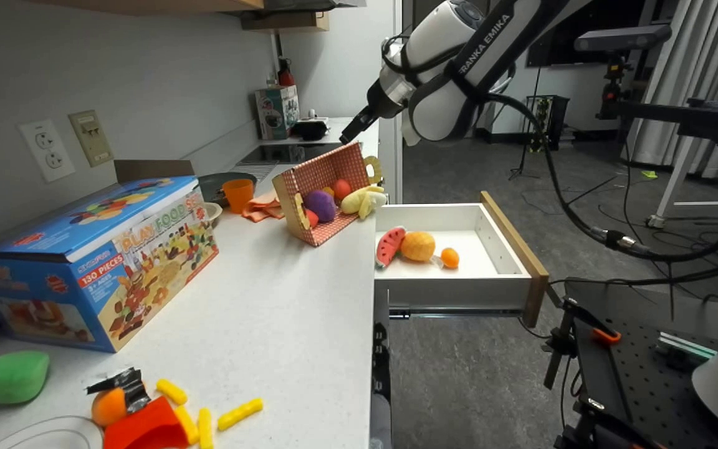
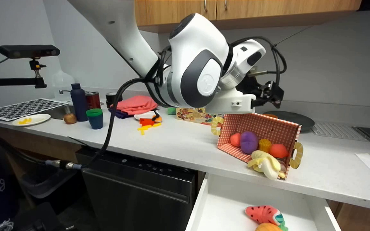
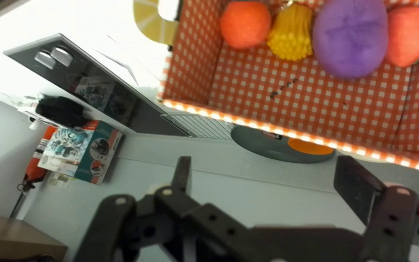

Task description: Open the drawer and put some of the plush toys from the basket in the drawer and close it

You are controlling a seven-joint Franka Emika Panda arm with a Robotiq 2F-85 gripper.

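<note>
While holding the hand spread apart, hovering near the upper edge of the tipped basket on the desk and seeing plush toys inside it and in the pulled-out drawer.

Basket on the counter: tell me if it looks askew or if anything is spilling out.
Yes: the basket lies tipped on its side, its opening facing out toward the drawer rather than up. A banana toy sprawls partly over its lower rim, near the edge of the counter, as if spilling out.
</note>
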